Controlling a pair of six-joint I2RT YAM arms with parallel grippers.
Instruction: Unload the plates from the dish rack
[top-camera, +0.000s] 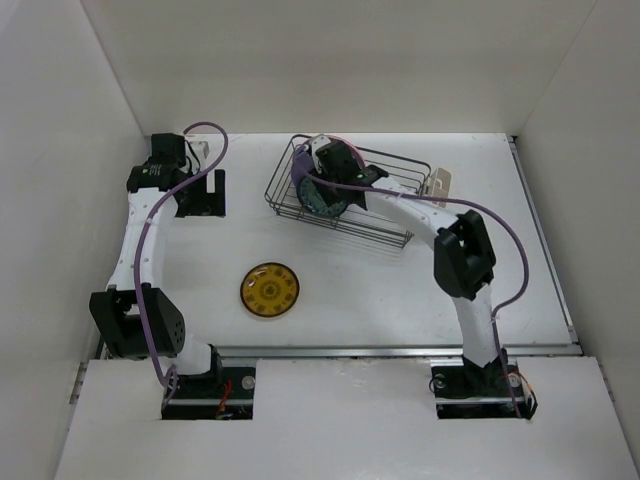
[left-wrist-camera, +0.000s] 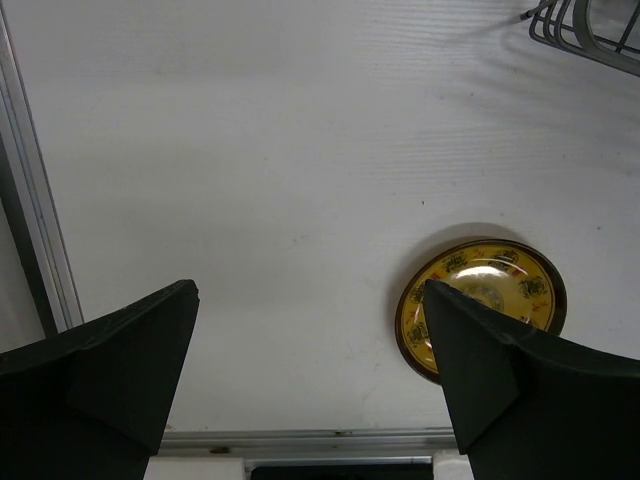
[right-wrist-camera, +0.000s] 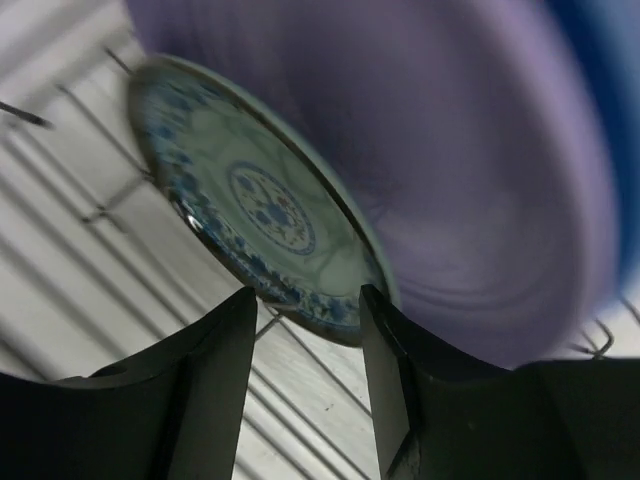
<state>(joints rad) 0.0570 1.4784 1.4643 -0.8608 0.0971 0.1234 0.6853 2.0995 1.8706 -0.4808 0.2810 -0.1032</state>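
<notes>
The dish rack (top-camera: 385, 225) stands at the back middle of the table, and its wires (right-wrist-camera: 80, 200) show in the right wrist view. A teal patterned plate (right-wrist-camera: 260, 200) stands on edge in it, in front of a lavender plate (right-wrist-camera: 450, 180) and a blue one (right-wrist-camera: 600, 100). My right gripper (right-wrist-camera: 308, 295) is open over the rack's left end (top-camera: 322, 185), its fingertips on either side of the teal plate's (top-camera: 322, 203) lower rim, with a gap. A yellow patterned plate (top-camera: 269, 289) lies flat on the table. My left gripper (left-wrist-camera: 310, 290) hangs open and empty at the back left (top-camera: 200, 190); the yellow plate (left-wrist-camera: 480, 275) shows behind its right finger.
A cream cup (top-camera: 437, 183) is clipped to the rack's right end. A corner of the rack (left-wrist-camera: 585, 35) shows at the top right of the left wrist view. White walls enclose the table on three sides, and a metal rail (top-camera: 400, 351) runs along its near edge.
</notes>
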